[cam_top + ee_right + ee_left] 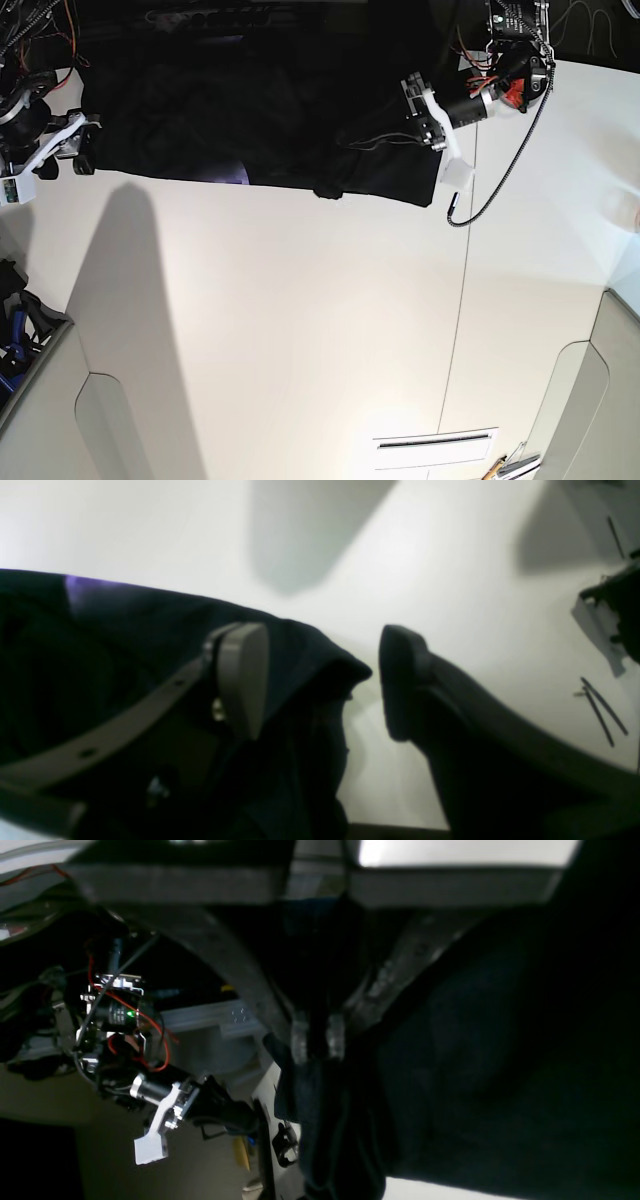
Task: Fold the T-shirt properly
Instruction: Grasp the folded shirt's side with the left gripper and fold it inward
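Note:
The black T-shirt (pixel 230 100) lies spread along the far edge of the white table (pixel 300 330), and a small purple patch of print (pixel 236 176) shows at its near hem. My left gripper (pixel 318 1037) is shut on a bunched fold of the black cloth (pixel 450 1065). In the base view it (pixel 335 180) sits over the shirt, back from its near hem, right of centre. My right gripper (pixel 320 680) is open at the shirt's left edge. A corner of the cloth (pixel 325 660) lies between its fingers, untouched by the far finger. In the base view it (pixel 85 155) is at far left.
A black cable (pixel 500 190) loops from the left arm over the table's seam. A white label strip (pixel 435 448) lies near the front edge. Grey cut-outs (pixel 570 410) flank the front corners. Thin black ties (pixel 600 710) lie on the table beside the right gripper.

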Available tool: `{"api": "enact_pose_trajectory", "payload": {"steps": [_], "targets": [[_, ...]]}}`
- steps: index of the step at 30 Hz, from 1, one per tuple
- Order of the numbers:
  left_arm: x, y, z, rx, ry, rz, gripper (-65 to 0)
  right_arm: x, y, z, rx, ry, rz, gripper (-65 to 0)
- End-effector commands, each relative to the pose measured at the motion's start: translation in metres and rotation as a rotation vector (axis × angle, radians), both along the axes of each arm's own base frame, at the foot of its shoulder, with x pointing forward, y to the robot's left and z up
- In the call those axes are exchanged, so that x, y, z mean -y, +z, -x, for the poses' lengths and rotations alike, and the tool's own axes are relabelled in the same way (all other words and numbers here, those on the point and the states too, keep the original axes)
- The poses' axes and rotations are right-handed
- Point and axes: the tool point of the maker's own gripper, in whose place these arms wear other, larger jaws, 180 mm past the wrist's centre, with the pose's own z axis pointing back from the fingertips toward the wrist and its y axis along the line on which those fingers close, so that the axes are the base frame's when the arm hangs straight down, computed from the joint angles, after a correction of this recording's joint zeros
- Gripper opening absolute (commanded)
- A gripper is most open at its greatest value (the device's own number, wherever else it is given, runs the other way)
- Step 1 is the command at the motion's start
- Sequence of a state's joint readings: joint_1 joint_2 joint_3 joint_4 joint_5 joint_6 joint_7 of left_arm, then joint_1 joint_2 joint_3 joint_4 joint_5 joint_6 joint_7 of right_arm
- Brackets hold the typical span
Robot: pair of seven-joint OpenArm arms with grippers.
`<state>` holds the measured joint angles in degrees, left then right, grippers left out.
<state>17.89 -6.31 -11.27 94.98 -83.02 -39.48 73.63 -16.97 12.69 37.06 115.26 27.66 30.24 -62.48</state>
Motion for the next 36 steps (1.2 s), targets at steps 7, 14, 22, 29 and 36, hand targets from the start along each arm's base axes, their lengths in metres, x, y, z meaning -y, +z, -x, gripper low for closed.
{"api": "enact_pose_trajectory", "payload": {"steps": [7,14,22,29,36], "targets": [[-0.001,0.016,-0.012,0.057,0.033,0.039,-35.1,0.0,0.01,-0.006,0.041,0.01,-0.002,-29.8],[-0.002,0.017,-0.013,0.059,0.041,0.043,-33.8,-0.002,0.011,-0.007,0.047,0.014,-0.015,-29.8],[-0.041,0.015,-0.026,0.113,0.119,-0.127,-56.2,-0.001,0.011,-0.006,0.044,0.013,-0.012,-29.8],[-0.11,-0.006,-0.016,0.083,0.184,-0.418,-65.0,-0.001,0.011,-0.007,0.045,0.013,-0.012,-29.8],[-0.111,-0.03,0.015,-0.01,0.127,-0.481,-65.0,-0.001,0.011,-0.007,0.046,0.013,-0.012,-29.8]]}}
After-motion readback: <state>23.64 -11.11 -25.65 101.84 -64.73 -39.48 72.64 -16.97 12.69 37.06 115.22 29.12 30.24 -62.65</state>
